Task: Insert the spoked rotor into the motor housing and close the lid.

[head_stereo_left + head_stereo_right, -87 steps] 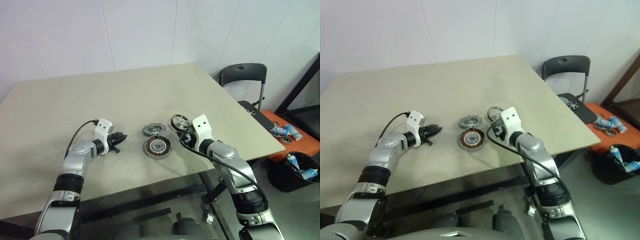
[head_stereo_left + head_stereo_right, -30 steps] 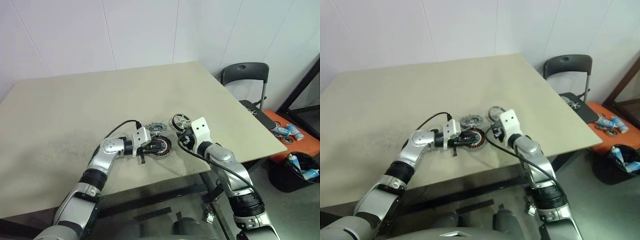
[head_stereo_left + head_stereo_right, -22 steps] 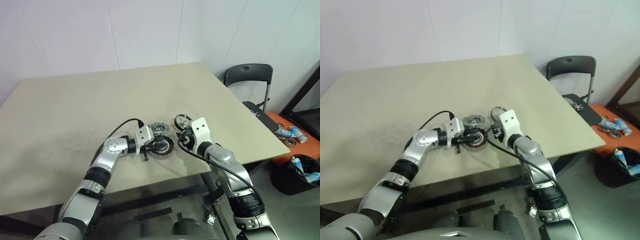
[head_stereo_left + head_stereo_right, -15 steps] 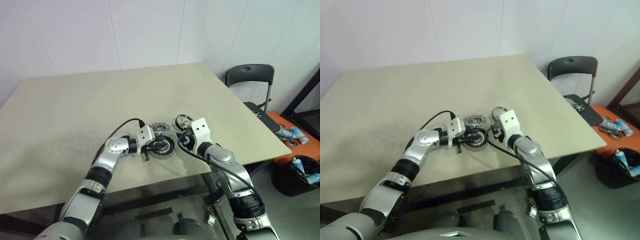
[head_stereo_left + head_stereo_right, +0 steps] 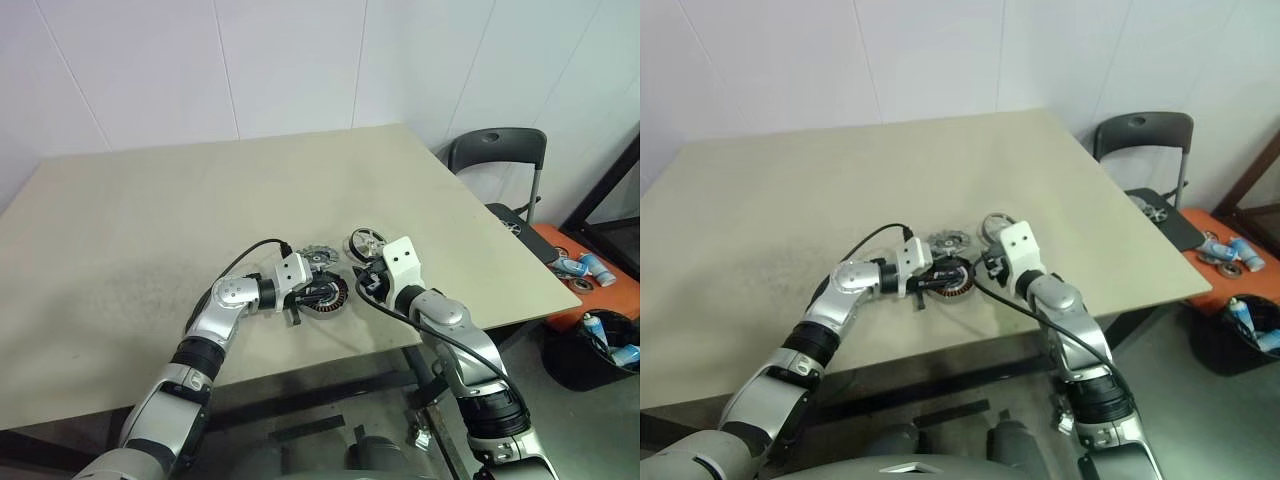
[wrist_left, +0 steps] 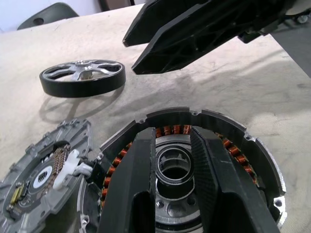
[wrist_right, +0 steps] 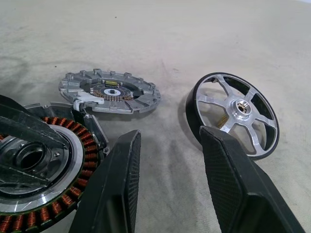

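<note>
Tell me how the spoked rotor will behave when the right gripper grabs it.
The spoked rotor looks like rigid metal, so it probably won't flex. It leans tilted on its dark round rim on the table, so a nudge could roll or topple it. Its shiny spokes look smooth; the right gripper, open beside it, may slip there.

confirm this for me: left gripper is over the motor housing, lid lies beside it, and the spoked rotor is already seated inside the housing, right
Not quite. The spoked rotor is not in the motor housing; it sits apart on the table, as the right wrist view shows. The left gripper is over the housing, and the lid lies beside it.
</note>
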